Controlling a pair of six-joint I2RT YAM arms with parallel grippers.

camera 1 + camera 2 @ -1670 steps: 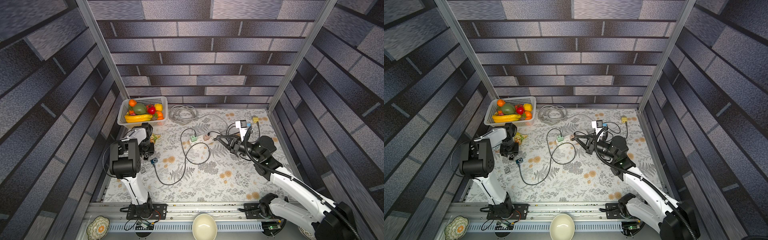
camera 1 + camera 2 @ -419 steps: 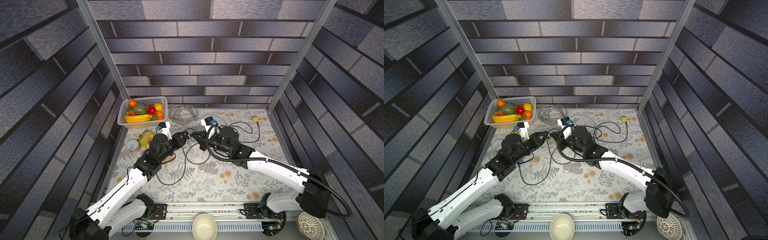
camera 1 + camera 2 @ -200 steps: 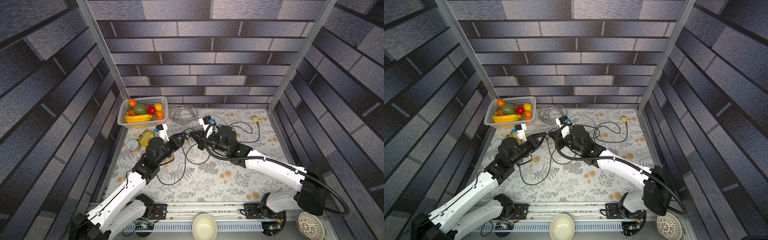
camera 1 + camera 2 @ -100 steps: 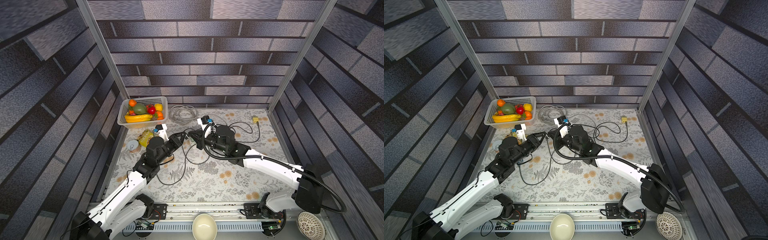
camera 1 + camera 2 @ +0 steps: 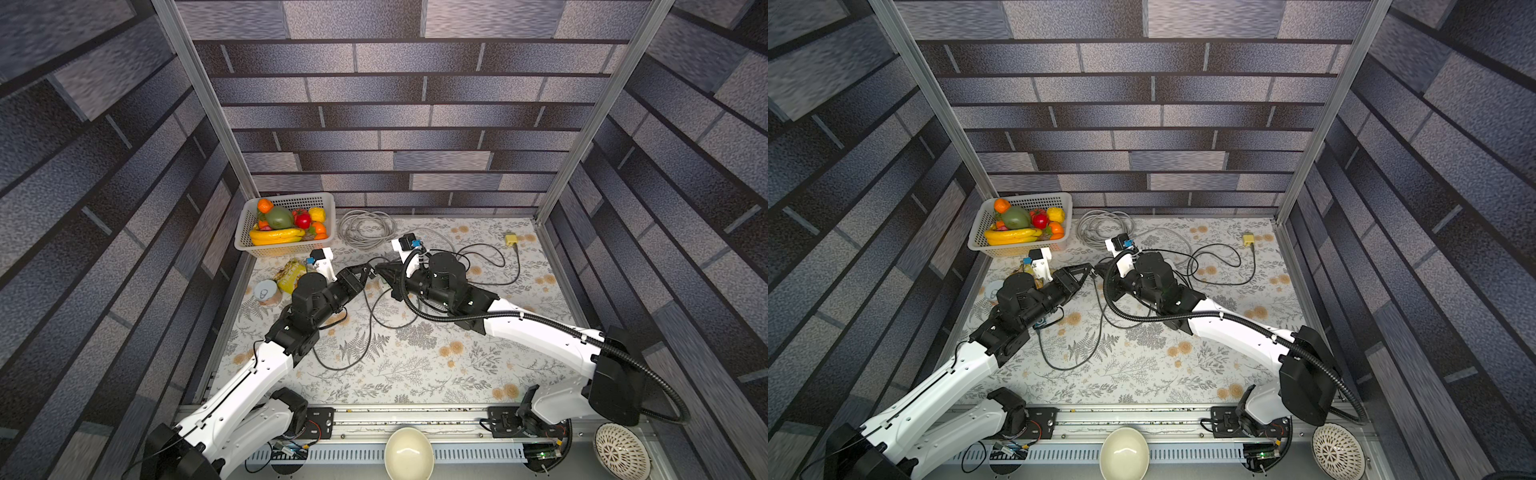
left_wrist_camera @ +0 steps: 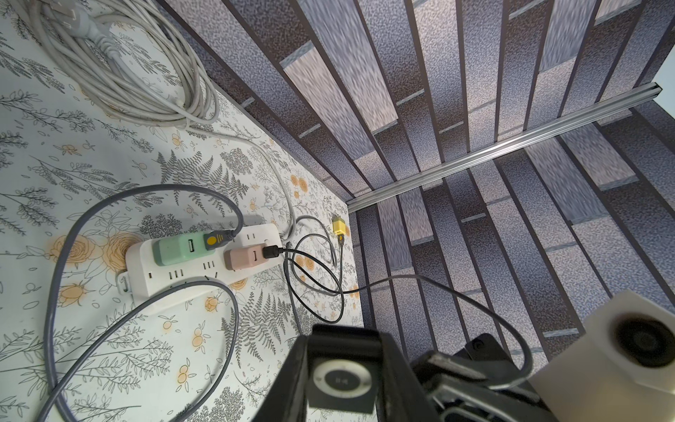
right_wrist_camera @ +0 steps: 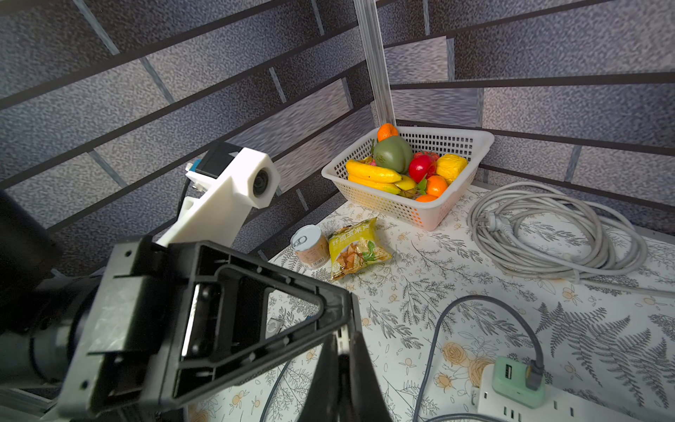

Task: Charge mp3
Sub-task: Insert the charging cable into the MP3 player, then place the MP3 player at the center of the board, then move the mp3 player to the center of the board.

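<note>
- mp3 player (image 6: 341,381): a small square unit with a round control ring, held clear of the desk (image 5: 415,365) between the fingers of the left claw (image 5: 365,271), which is partly closed on its two sides.
- Right claw (image 5: 379,271): pressed together, pinching the free end of the black cable (image 6: 420,279). The plug tip itself is hidden.
- Change: a few seconds ago the left arm was folded back at the desk's left edge and the right claw was just right of the pink adapter. Both claws now meet tip to tip above the back middle of the desk. Over the last second the right claw has edged closer, and neither grip has altered.
- Meaning: pick-up appears finished on both sides. The step in hand is judged to be aligning plug and port, with insertion not yet visible.
- Pink adapter (image 6: 243,257): carries the black cable's other end and sits in the white power strip (image 6: 175,281).
- Green adapter (image 6: 179,248): sits beside it and feeds a separate grey cable (image 6: 51,292).
</note>
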